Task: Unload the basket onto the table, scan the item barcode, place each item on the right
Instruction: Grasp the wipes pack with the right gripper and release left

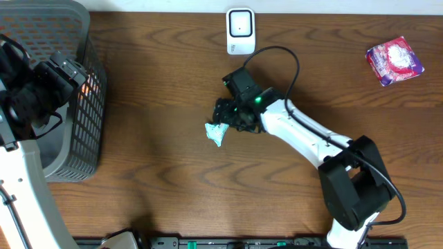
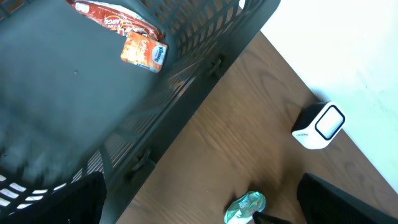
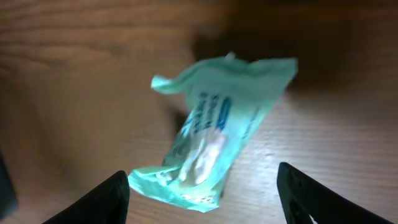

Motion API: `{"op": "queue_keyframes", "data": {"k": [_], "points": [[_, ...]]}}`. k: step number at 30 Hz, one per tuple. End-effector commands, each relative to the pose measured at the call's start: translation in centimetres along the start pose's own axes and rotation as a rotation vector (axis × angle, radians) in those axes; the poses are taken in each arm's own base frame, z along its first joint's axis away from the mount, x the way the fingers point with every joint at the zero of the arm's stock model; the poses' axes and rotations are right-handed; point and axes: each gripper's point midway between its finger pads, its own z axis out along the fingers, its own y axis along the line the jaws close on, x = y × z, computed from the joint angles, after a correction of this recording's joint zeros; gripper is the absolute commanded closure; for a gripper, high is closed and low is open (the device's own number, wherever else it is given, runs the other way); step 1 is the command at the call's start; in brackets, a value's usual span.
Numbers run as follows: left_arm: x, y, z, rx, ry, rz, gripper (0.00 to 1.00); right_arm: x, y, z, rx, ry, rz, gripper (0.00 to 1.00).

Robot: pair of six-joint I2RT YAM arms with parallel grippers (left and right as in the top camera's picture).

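- The pick-up step is judged to be in hand: the right gripper (image 3: 202, 177) is lowered over a small crinkled teal plastic sachet (image 3: 211, 130), its jaws set apart on either side of the sachet and not touching it.
- The sachet is seen lying flat on the brown wooden table (image 1: 152, 194) near its middle, well apart from the white box-shaped barcode scanner (image 1: 240, 31) at the far edge.
- A close on the sachet's narrow waist is called for next, then a lift and a carry to the scanner's window with the barcode turned toward it.
- Blue print and a pale panel are shown on the sachet's upper face; no barcode can be made out there.
- The left gripper (image 2: 200, 186) is held over the dark grey mesh basket (image 1: 69, 138) at the left, jaws wide and empty.
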Motion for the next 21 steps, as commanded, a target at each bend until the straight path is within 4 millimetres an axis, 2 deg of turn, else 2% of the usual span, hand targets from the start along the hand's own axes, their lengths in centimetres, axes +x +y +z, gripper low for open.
{"op": "queue_keyframes", "data": {"k": [1, 4, 8, 10, 11, 15, 19, 21], "points": [[-0.2, 0.1, -0.2, -0.003, -0.007, -0.007, 0.02, 0.4, -0.9, 1.2, 0.057, -0.007, 0.061, 0.29], [-0.2, 0.1, -0.2, -0.003, -0.007, -0.007, 0.02, 0.7, -1.6, 2.6, 0.079, 0.010, 0.073, 0.30], [-0.2, 0.1, -0.2, -0.003, -0.007, -0.007, 0.02, 1.2, -2.4, 4.4, 0.101, 0.034, 0.085, 0.39], [-0.2, 0.1, -0.2, -0.003, -0.007, -0.007, 0.02, 1.3, -2.6, 4.9, 0.106, 0.039, 0.086, 0.50], [-0.2, 0.1, -0.2, -0.003, -0.007, -0.007, 0.02, 1.3, -2.8, 4.9, 0.110, 0.042, 0.084, 0.64], [-0.2, 0.1, -0.2, -0.003, -0.007, -0.007, 0.02, 1.0, -2.8, 4.2, 0.110, 0.048, 0.085, 0.94], [-0.2, 0.1, -0.2, -0.003, -0.007, -0.007, 0.02, -0.9, -1.9, 2.5, 0.096, 0.028, 0.016, 0.98], [-0.2, 0.1, -0.2, -0.003, -0.007, -0.007, 0.02, -2.7, -1.1, 1.0, 0.083, -0.004, -0.032, 0.96]]}}
